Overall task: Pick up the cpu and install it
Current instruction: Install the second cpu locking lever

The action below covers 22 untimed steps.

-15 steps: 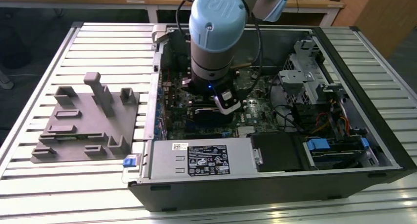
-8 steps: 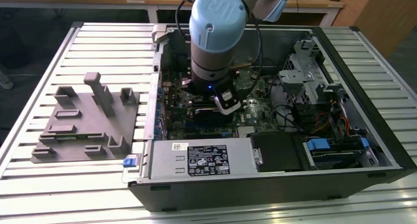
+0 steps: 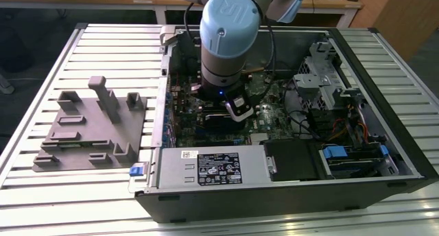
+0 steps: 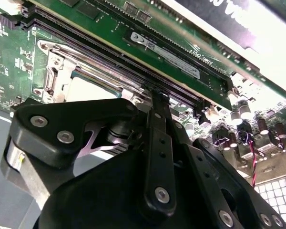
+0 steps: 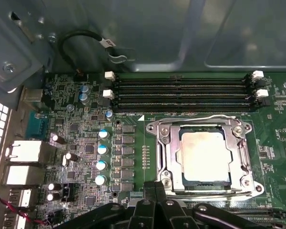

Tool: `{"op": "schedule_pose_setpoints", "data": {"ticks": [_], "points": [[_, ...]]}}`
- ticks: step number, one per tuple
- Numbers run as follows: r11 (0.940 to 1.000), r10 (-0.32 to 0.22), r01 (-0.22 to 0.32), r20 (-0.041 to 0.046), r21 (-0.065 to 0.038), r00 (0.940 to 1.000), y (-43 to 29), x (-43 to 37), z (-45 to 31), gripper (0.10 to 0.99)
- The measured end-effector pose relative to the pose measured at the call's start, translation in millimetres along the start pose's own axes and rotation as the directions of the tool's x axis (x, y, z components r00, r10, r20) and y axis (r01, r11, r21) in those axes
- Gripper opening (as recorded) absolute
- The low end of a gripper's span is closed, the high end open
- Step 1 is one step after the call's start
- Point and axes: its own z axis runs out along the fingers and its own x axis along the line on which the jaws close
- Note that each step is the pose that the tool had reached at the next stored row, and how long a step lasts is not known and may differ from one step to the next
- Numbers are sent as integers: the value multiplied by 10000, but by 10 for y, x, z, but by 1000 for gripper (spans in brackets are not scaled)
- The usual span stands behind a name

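**CPU sitting in socket, gripper hovering above**

The black fingers (image 4: 157, 138) are pressing together, holding nothing. The gripper (image 5: 155, 198) is hanging just beside the cpu (image 5: 205, 156), which is lying flat inside the metal socket frame (image 5: 164, 143) on the green motherboard (image 5: 133, 95), near the memory slots (image 5: 181, 93).

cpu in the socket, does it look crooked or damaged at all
Nothing stands out. In the first wrist view the cpu lies flat and square inside the metal socket frame on the green board, edges parallel to the frame, with no visible damage.
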Motion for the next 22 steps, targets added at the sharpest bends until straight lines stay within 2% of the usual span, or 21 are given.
{"op": "schedule_pose_setpoints", "data": {"ticks": [14, 19, 22], "points": [[10000, -59, 59, -27, -1, 10000, -7, 0, 18, 106], [10000, -63, 63, -27, -5, 10000, 7, 0, -17, 106], [10000, -62, 62, -28, -1, 10000, 24, 1, -63, 106]]}}
